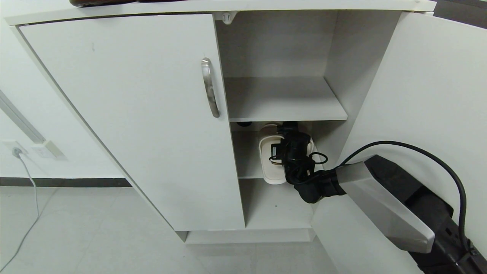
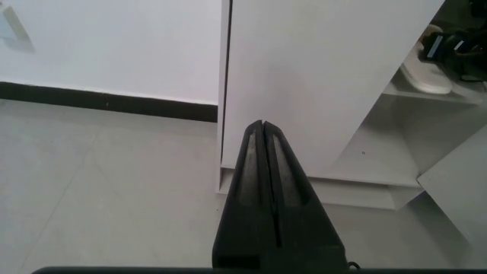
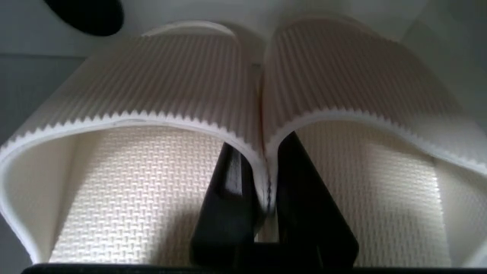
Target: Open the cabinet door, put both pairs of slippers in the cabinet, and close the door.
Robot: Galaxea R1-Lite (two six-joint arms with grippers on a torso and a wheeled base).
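Right gripper (image 3: 262,179) is clamped on the cream slippers (image 3: 152,114). Its fingers (image 3: 228,190) pinch the two inner side walls together, with the pair side by side and toes pointing far. Gripper and pair sit inside the cabinet (image 1: 281,45), right bay, at the middle shelf (image 1: 247,160), heels overhanging its near edge. Soles probably rest on it, but the view's too poor to confirm. Right door (image 1: 418,95) swung open, left door (image 1: 133,114) closed. Left gripper (image 2: 262,133) has fingers together and empty, well above the floor (image 2: 106,190) on the near side of the left door.
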